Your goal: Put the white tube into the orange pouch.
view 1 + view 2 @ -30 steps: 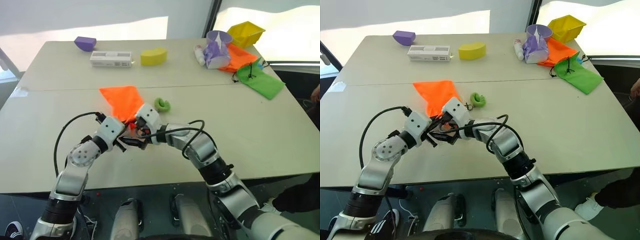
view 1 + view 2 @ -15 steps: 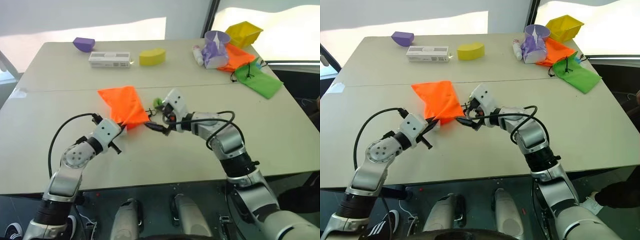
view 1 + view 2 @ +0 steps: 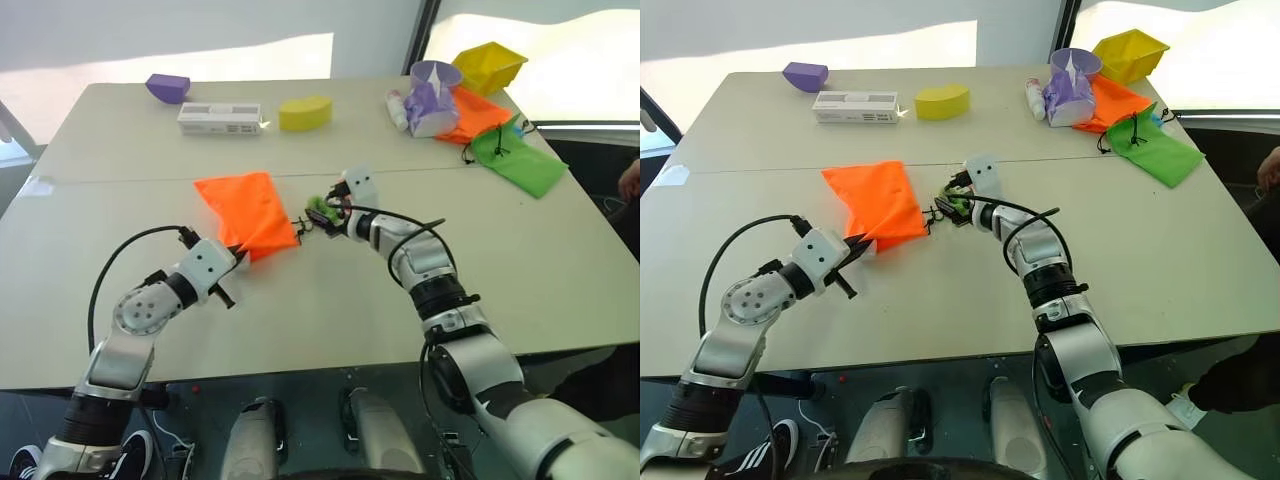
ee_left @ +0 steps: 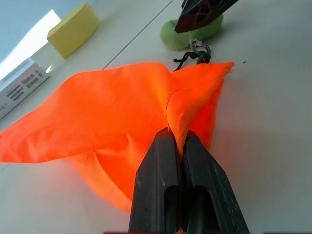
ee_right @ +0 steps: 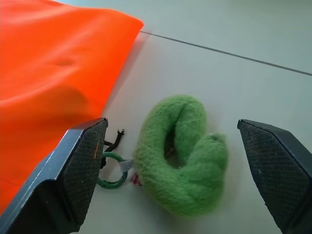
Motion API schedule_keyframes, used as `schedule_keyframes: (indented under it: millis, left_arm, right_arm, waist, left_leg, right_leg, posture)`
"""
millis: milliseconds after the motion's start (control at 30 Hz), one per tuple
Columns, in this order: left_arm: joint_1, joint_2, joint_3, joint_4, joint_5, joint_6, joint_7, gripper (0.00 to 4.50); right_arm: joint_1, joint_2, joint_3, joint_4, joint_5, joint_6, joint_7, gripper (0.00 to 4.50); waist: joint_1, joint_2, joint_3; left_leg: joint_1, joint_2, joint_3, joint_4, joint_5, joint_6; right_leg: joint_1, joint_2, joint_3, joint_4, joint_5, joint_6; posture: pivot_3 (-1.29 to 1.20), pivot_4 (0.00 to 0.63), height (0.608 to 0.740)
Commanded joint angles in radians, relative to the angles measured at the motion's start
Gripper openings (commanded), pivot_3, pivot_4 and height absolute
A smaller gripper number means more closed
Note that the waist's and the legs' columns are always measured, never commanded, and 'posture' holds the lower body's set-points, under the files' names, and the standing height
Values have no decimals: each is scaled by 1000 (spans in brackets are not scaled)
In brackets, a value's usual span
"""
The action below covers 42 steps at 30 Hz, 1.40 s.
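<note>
Head views: orange pouch (image 3: 245, 208) lying flat near the middle of the table (image 3: 300, 310), mouth corner pulled toward the robot. Left gripper (image 3: 238, 250) at the pouch's near corner, jaws closed on a pinch of its fabric. Right gripper (image 3: 318, 214) just beside the pouch's right edge, jaws spread wide and holding nothing, straddling a fuzzy green curl (image 3: 321, 207). Beyond the pouch, well apart: white box (image 3: 220, 118), yellow block (image 3: 305, 112) and purple block (image 3: 169, 87). Far to the pouch's right: purple bag (image 3: 433, 100) with a whitish-pink bottle (image 3: 398, 108) beside it, a second orange pouch (image 3: 480, 112), green pouch (image 3: 520, 160) and yellow bin (image 3: 490, 66). Whether the white tube sits inside the orange pouch: cannot tell.

Left wrist view: two black fingers (image 4: 158, 185) pressed together, a raised fold of orange cloth clamped between them. Rest of the pouch bulging slightly on the table past the fold. At the pouch's far corner, black cord (image 4: 185, 57) and small green ring (image 4: 200, 48), just short of the fuzzy curl. Above that curl, a dark tip of the right gripper.

Right wrist view: fingers (image 5: 73, 175) far apart, one at the pouch's edge over the cord and green ring, the other on the curl's far side. Curl resting on the table between them, touching neither. Pouch edge just beside the ring.
</note>
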Motion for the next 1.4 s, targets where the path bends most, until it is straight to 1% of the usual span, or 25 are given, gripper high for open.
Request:
schedule_keyframes:
  millis: [33, 100, 200, 267, 367, 433, 467, 600, 767, 900, 1000, 1067, 1133, 1233, 1300, 1400]
  left_arm:
    - [8, -3, 7, -8, -4, 9, 2, 0]
    - [11, 1, 6, -10, -2, 5, 0, 0]
    - [13, -1, 5, -14, -3, 5, 0, 0]
    - [14, -2, 2, -16, -1, 5, 1, 0]
    - [6, -8, -5, -14, 1, 7, 3, 0]
    - [3, -7, -5, -11, 2, 6, 1, 0]
    - [4, -6, -4, -11, 1, 7, 0, 0]
    - [5, -5, 18, -20, -27, 31, -6, 0]
    - [23, 0, 78, -59, -128, 80, -38, 0]
    - [48, 31, 116, -67, -181, 88, -89, 0]
    - [59, 63, 123, -45, -199, 69, -142, 0]
    - [51, 78, 125, -24, -212, 58, -169, 0]
    - [38, 88, 125, 5, -210, 49, -176, 0]
    - [25, 94, 115, 43, -201, 43, -190, 0]
    - [22, 98, 105, 58, -187, 23, -195, 0]
    - [17, 91, 98, 62, -214, 60, -212, 0]
  right_arm:
    - [-32, -1, -8, 27, -27, -37, -23, 4470]
    - [-38, -3, -36, 42, -15, -37, -36, 4470]
    - [-35, -1, -62, 33, 11, -14, -22, 3630]
    - [-32, 3, -71, 26, 17, 0, -18, 2643]
    - [-19, -1, -55, 17, 0, 0, -9, 1013]
    - [-7, -9, -40, 9, -14, 6, 0, 108]
    - [0, -12, -37, -4, -14, 12, 6, 37]
    - [45, -35, -41, -116, 6, 66, 31, 37]
    - [177, -103, -59, -458, 111, 253, 117, 37]
    - [288, -217, -79, -725, 234, 429, 210, 37]
    - [349, -318, -110, -856, 341, 537, 292, 37]
    - [367, -356, -140, -874, 372, 536, 308, 37]
    - [367, -368, -156, -865, 381, 522, 298, 37]
    - [380, -394, -120, -862, 354, 490, 297, 37]
    - [378, -380, -118, -854, 354, 481, 270, 37]
    - [388, -366, -113, -871, 367, 475, 255, 37]
  waist:
    - [0, 0, 0]
    - [1, 0, 0]
    - [1, 0, 0]
    - [0, 0, 0]
    - [0, 0, 0]
    - [1, 0, 0]
    - [1, 0, 0]
    - [1, 0, 0]
    - [3, 0, 0]
    - [1, 0, 0]
    - [4, 0, 0]
    - [4, 0, 0]
    - [3, 0, 0]
    - [3, 0, 0]
    - [4, 0, 0]
    - [4, 0, 0]
  left_leg:
    - [0, 0, 0, 0, 0, 0]
    - [0, 0, 0, 0, 0, 0]
    - [0, 0, 0, 0, 0, 0]
    - [0, 0, 0, 0, 0, 0]
    - [0, 0, 0, 0, 0, 0]
    - [0, 0, 0, 0, 0, 0]
    - [0, 0, 0, 0, 0, 0]
    - [0, 0, 0, 0, 0, 0]
    - [-1, 0, -1, 0, 0, 0]
    - [-1, 0, -1, 0, 0, 0]
    - [-1, 0, -2, 0, 0, 0]
    - [-1, 0, -2, 0, 0, 0]
    - [0, 0, -2, 0, 0, 0]
    - [0, 0, -1, 0, 0, 0]
    - [0, 0, -2, 0, 0, 0]
    - [0, 0, -1, 0, 0, 0]
  right_leg:
    - [0, 0, 0, 0, 0, 0]
    - [0, 0, 0, 0, 0, 0]
    - [0, 0, 0, 0, 0, 0]
    - [0, 0, 0, 0, 0, 0]
    - [0, 0, 0, 0, 0, 0]
    - [0, 0, 0, 0, 0, 0]
    - [0, 0, 0, 0, 0, 0]
    - [0, 0, 0, 0, 0, 0]
    - [0, -1, 0, 0, 0, 0]
    - [-1, 0, -1, 0, 0, 0]
    - [0, 0, -1, 0, -1, -1]
    - [0, -1, -1, 0, -2, -4]
    - [0, -1, -1, -1, -2, -4]
    - [0, -1, 0, -1, -2, -4]
    - [0, 0, 0, 0, -2, -4]
    - [0, 0, 0, -1, -2, -4]
  posture:
    - [0, 150, 740]
    - [0, 150, 740]
    - [0, 150, 740]
    - [0, 150, 740]
    - [0, 150, 740]
    - [0, 150, 740]
    - [0, 150, 740]
    - [0, 150, 740]
    - [0, 150, 740]
    - [0, 150, 740]
    - [0, 150, 740]
    - [0, 150, 740]
    - [0, 150, 740]
    - [0, 150, 740]
    - [0, 150, 740]
    - [0, 150, 740]
